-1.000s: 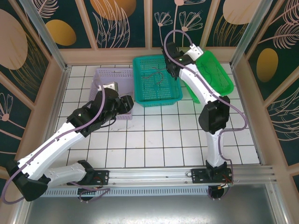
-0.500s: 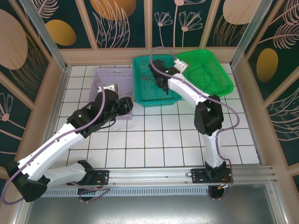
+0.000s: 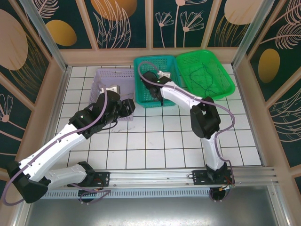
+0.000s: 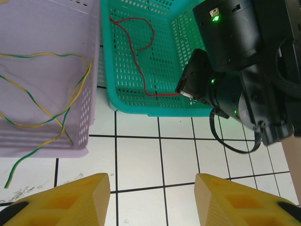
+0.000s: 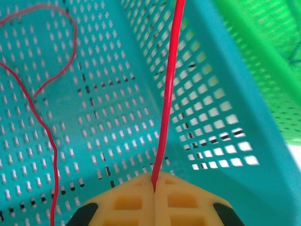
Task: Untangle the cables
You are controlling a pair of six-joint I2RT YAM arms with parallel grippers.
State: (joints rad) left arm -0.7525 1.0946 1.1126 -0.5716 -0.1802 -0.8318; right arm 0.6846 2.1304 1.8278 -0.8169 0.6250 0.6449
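1. The right arm has swung left, away from the green basket [image 3: 228, 80]. The right pincer [image 5: 154, 188] now sits low inside the teal basket [image 5: 211, 94], near its front wall.
2. It is clamped on the red cable [image 5: 167, 94], which runs straight out from the jaws. I judge it is laying this cable in alone, one sort per basket.
3. The left pincer [image 4: 153, 193] gapes empty over the table [image 4: 141, 160], waiting near the purple basket [image 4: 47, 141]. That basket holds yellow-green cables [image 4: 70, 101].
4. The green basket holds dark wires, possibly brown; they are too small to tell.
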